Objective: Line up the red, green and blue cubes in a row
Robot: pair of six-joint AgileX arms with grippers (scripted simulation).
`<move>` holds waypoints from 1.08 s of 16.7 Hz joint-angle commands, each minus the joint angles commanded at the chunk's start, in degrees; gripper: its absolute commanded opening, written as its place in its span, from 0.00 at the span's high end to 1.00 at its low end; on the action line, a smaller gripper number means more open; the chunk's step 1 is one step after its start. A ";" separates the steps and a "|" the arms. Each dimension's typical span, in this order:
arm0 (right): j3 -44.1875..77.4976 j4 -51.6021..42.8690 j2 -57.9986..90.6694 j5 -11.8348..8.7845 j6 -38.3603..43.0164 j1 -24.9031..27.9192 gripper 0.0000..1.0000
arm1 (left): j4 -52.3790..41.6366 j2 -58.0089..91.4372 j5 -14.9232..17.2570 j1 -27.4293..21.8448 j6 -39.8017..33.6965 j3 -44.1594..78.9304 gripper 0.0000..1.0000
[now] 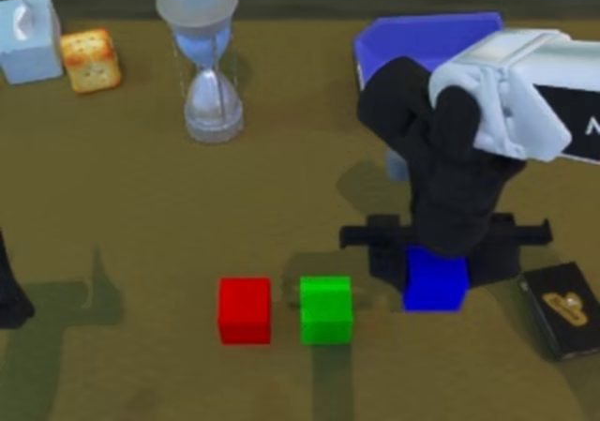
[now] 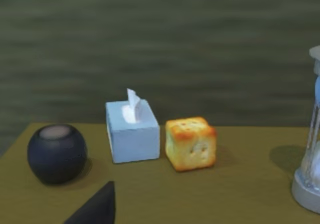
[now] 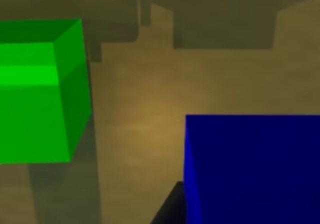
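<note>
Top view shows the right gripper [image 1: 441, 269] lowered onto the blue cube [image 1: 436, 280], finger state indiscernible, with the green cube [image 1: 326, 309] and red cube [image 1: 245, 310] at its 9 o'clock, left arm parked at table left.

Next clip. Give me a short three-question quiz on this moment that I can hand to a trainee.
1. True or false: the red cube and green cube sit side by side with a small gap between them.
2. Which arm's gripper is over the blue cube? A) left B) right C) neither
3. Fill in: in the top view, the blue cube sits to the ___ of the green cube.

Key
1. True. A strip of table shows between the two.
2. B. The right gripper is at the blue cube; the left arm is parked at the table's left edge.
3. Right, and slightly farther back than the other two.
</note>
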 joint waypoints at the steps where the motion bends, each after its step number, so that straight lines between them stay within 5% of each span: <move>1: -0.47 0.79 0.31 0.01 -0.05 0.05 1.00 | 0.00 0.00 0.00 0.00 0.00 0.00 0.00; 8: -7.63 13.73 5.68 0.05 0.10 0.29 1.00 | 0.00 0.00 0.00 0.00 0.00 0.00 0.00; 13: -8.23 14.68 6.18 0.06 0.11 0.34 1.00 | 0.00 0.00 0.00 0.00 0.00 0.00 0.00; 18: -8.23 14.68 6.18 0.06 0.11 0.34 0.62 | 0.00 0.00 0.00 0.00 0.00 0.00 0.00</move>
